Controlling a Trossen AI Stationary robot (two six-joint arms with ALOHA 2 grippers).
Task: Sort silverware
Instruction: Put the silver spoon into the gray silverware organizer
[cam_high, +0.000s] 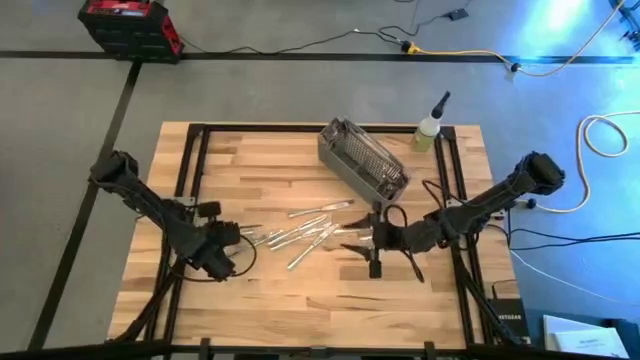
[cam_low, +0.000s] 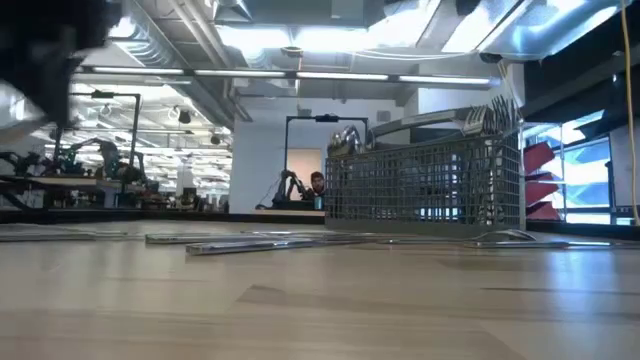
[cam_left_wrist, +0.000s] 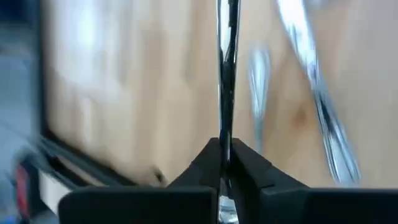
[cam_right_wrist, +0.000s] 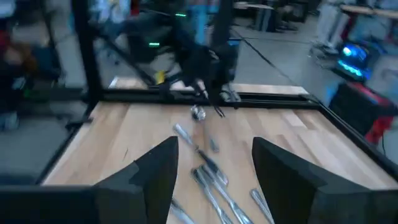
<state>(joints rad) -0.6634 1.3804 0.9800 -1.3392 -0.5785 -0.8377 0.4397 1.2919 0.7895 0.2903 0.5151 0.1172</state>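
**Forks and spoons on wood table**

High view: silverware (cam_high: 300, 232) lies just beside mesh basket (cam_high: 362, 157). Low view: big lit room behind.

L wrist view: left gripper (cam_left_wrist: 226, 163) pinches one piece (cam_left_wrist: 226, 74).

R wrist view: right gripper (cam_right_wrist: 214, 169) wide apart, above table (cam_right_wrist: 273, 134).

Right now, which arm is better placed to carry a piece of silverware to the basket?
Probably the left: the left gripper is already shut on a utensil, while the right gripper is open and empty.
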